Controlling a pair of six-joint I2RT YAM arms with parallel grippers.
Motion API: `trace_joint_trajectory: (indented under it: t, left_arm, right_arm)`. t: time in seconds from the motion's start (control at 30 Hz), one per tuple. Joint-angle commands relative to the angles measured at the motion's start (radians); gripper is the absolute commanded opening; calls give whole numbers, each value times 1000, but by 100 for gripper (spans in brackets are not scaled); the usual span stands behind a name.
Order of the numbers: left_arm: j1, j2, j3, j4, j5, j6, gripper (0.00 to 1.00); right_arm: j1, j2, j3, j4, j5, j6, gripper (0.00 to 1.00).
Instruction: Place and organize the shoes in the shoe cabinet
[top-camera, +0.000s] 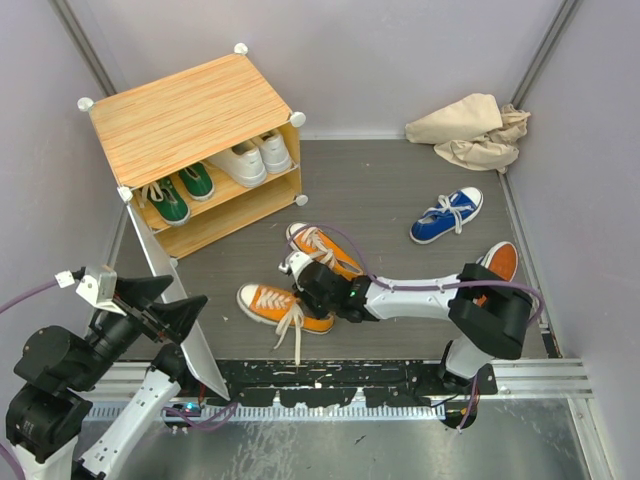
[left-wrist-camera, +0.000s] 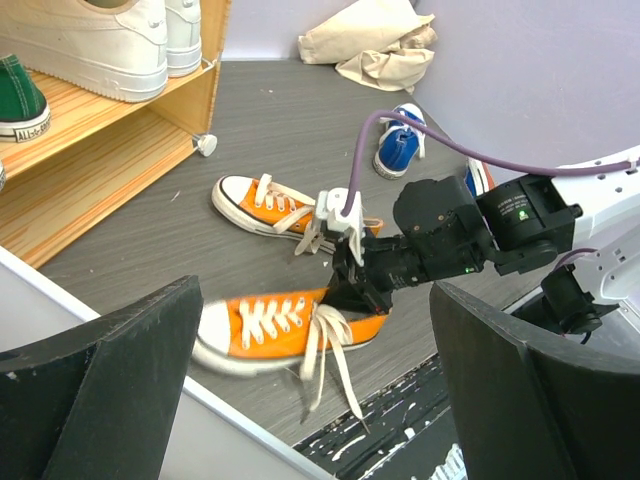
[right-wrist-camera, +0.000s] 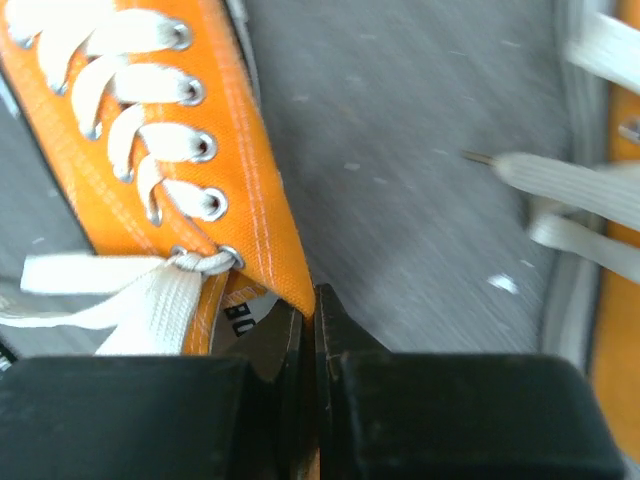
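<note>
Pinching the near orange shoe by the canvas edge of its collar, the right gripper has its jaws closed almost flat together, only the thin orange rim between them. The shoe lies on the dark floor. Its toe runs away ahead of the jaws and its loose laces trail off to one side. In the right wrist view the eyelets and tongue rise just above the closed jaws, slightly to their left.

The far orange shoe lies close beside the jaws on their other side, apart from the held one, with a strip of bare floor between. The blue shoe sits well behind the jaws, past the arm's elbow. A third orange shoe is mostly hidden by that arm.

Beyond the jaws stands the cabinet, with the white pair and green pair side by side on its shelf. Its door is swung open toward the arms.

The left gripper hovers over the door's edge with its jaws spread wide and nothing between them. They face the held shoe, which sits well ahead of them.

A crumpled cloth lies in the far corner, well away from both grippers.
</note>
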Motion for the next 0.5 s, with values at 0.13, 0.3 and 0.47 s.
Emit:
trace_joint_trajectory:
  t: [0.13, 0.3, 0.47]
  left_arm:
    - [-1, -2, -19, -135, 10, -25, 98]
    - [-1, -5, -27, -129, 18, -28, 98]
    - [0, -14, -21, -141, 16, -29, 98]
  right_arm:
    - [-86, -184, -69, 83, 355, 202, 1]
    - [-145, -174, -84, 126, 269, 216, 1]
    - [-152, -114, -39, 133, 225, 193, 22]
